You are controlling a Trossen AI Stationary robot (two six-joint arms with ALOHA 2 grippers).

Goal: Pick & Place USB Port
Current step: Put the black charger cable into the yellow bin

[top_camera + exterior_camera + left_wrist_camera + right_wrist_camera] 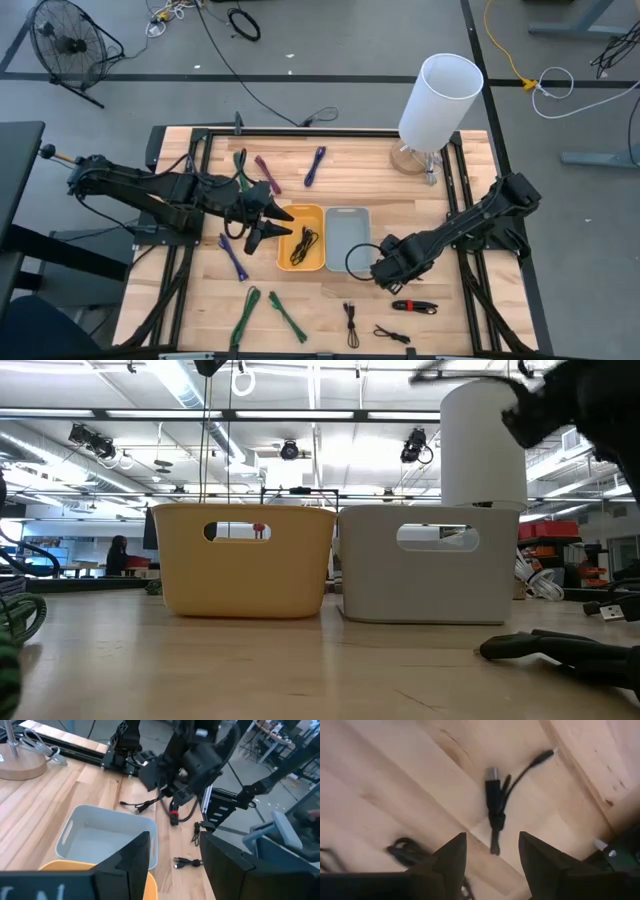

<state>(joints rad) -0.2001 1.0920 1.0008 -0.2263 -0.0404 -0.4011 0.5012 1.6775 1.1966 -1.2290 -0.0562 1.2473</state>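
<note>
The left hand (262, 222) hovers open and empty over the yellow plastic bin's (283, 258) rim, beside the grey plastic bin (345, 232). The right hand (487, 865), open and holding nothing, hangs above a bundled black USB cable (495, 805) on the wooden worktop (450, 320). It should probably centre over the tied middle before closing. No legible writing shows.

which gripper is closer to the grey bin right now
Right. The right gripper sits just off the grey bin at its front right corner; the left gripper hangs over the yellow bin's far edge, a bin away.
</note>
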